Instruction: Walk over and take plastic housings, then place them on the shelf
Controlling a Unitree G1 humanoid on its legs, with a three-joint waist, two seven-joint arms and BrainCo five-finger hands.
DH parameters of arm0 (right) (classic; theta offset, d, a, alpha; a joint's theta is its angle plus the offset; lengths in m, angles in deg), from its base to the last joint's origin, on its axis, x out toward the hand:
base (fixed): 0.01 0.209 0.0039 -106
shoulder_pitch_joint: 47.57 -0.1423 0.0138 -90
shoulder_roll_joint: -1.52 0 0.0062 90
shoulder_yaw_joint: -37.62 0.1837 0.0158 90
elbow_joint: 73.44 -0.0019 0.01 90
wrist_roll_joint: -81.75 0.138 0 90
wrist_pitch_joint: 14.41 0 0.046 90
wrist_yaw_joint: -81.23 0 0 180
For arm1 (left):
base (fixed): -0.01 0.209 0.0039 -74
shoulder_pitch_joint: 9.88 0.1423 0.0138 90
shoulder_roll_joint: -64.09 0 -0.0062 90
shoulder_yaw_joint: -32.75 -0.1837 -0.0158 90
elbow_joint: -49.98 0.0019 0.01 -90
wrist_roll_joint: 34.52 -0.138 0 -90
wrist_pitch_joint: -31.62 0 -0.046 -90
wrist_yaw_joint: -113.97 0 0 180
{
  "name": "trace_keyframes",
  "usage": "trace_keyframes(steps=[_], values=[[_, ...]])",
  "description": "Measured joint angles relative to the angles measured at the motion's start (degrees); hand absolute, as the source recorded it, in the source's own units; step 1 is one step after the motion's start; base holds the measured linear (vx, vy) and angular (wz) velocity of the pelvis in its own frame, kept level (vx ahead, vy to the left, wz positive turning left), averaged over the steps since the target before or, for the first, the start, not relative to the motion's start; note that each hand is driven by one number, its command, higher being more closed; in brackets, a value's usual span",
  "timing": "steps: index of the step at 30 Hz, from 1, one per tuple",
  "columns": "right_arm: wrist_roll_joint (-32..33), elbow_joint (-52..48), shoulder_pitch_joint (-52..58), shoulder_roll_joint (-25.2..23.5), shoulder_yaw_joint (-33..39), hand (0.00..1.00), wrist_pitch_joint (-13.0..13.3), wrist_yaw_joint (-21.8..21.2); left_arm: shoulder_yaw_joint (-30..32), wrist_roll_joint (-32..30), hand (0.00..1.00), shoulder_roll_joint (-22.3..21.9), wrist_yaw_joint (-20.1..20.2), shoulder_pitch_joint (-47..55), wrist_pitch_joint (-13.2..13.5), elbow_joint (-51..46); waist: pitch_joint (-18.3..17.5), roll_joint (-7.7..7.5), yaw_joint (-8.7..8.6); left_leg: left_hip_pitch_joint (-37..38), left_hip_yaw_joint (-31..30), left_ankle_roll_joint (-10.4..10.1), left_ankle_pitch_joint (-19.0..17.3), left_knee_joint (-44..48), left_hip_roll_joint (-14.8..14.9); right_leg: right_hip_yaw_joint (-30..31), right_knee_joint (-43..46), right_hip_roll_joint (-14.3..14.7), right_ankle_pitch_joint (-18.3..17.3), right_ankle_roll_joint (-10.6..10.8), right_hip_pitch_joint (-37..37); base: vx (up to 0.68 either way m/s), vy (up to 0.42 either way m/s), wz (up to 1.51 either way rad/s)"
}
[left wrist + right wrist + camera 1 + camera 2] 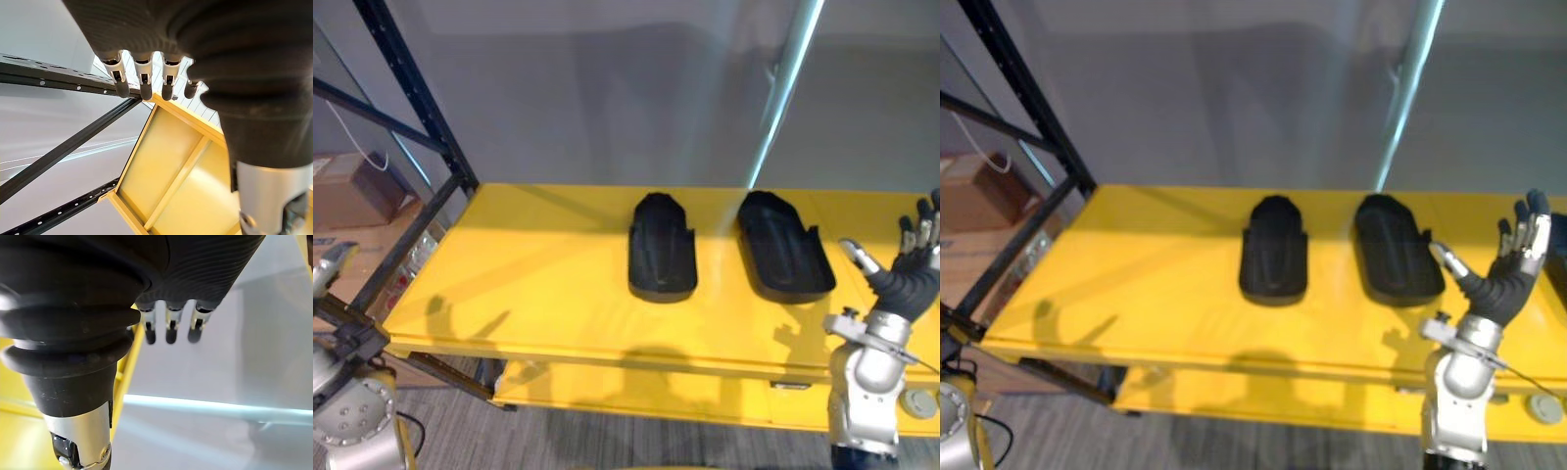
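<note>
Two black plastic housings lie side by side on the yellow shelf top point(529, 274), both with the hollow side up. The left housing point(661, 247) sits near the middle and the right housing point(783, 245) a little to its right. My right hand point(1508, 279) is raised at the shelf's front right, just right of the right housing. It is open, fingers straight up, and holds nothing. My left hand point(195, 49) is raised at the shelf's left end, by the frame. Its fingers point(142, 73) are relaxed and hold nothing.
A black steel upright with diagonal braces point(421, 108) stands at the shelf's left end. A lower yellow shelf point(636, 387) lies under the top one. A slanted silver pole point(783, 88) rises behind the housings against a grey wall. Cardboard boxes point(352, 191) sit on the floor far left.
</note>
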Motion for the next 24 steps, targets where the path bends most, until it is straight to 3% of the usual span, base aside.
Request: trace_keyframes(steps=[6, 10, 11, 12, 15, 18, 24], values=[[0.6, -1.3, 2.8, -2.0, -0.2, 0.0, -2.0, -0.6, -9.9, 0.7, 0.0, -8.1, 1.7, 4.8, -0.4, -3.4, 2.4, -1.45, -0.01, -1.7, 0.2, 0.0, -0.5, 1.5, 0.1, 0.7, 0.4, 0.2, 0.1, 0.1, -1.4, -0.01, 0.002, -0.03], [0.7, -2.7, 6.3, -4.3, -1.5, 0.0, -4.2, -1.5, -19.0, 10.6, 0.0, -12.6, 9.2, 7.2, -1.3, -5.6, 3.8, -2.15, -0.37, -2.4, 0.2, 0.0, -0.4, 1.8, 0.1, 0.9, 0.7, 0.0, 0.3, 0.1, -2.0, 0.0, 0.002, 0.01], [0.8, -4.0, 7.4, -5.1, -2.1, 0.0, -4.6, -1.6, -22.0, 16.1, 0.0, -13.5, 13.9, 8.1, -1.8, -5.6, 4.1, -2.16, -0.44, -2.4, 0.1, 0.0, -0.4, 1.8, 0.1, 0.9, 0.8, -0.1, 0.3, 0.1, -2.0, 0.01, 0.008, 0.05], [1.3, -4.9, 7.9, -5.6, -2.6, 0.0, -5.0, -1.6, -25.3, 21.6, 1.0, -13.5, 19.5, 8.7, -2.8, -5.6, 4.1, -2.22, -0.58, -2.4, 0.0, 0.0, -0.5, 1.7, 0.1, 0.8, 0.9, -0.1, 0.3, 0.1, -2.0, 0.0, 0.008, 0.04], [1.3, -5.6, 7.5, -5.6, -4.3, 0.0, -5.6, -1.6, -34.0, 23.8, 1.0, -12.4, 27.8, 8.2, -4.0, -5.4, 4.2, -2.34, -0.92, -2.4, 0.0, 0.1, -0.5, 1.7, 0.1, 0.8, 1.0, -0.1, 0.3, 0.1, -2.1, 0.0, 0.0, 0.0], [1.2, -5.6, 6.7, -5.5, -6.4, 0.0, -6.5, -1.5, -40.9, 23.6, 1.0, -10.1, 32.4, 4.7, -6.0, -4.5, 4.2, -2.31, -1.37, -2.5, 0.7, 0.1, -0.5, 1.7, 0.1, 1.3, 1.4, -0.1, 0.3, 0.1, -2.9, -0.02, -0.002, -0.11], [1.3, -5.6, 6.7, -4.8, -7.0, 0.0, -8.3, -1.0, -45.9, 22.9, 1.0, -6.8, 35.8, 0.8, -10.1, -1.6, 4.2, -2.31, -1.65, -2.4, 1.8, 0.1, -0.5, 1.7, 0.1, 2.6, 1.8, 0.0, 0.3, 0.1, -3.9, -0.01, 0.002, -0.1]])
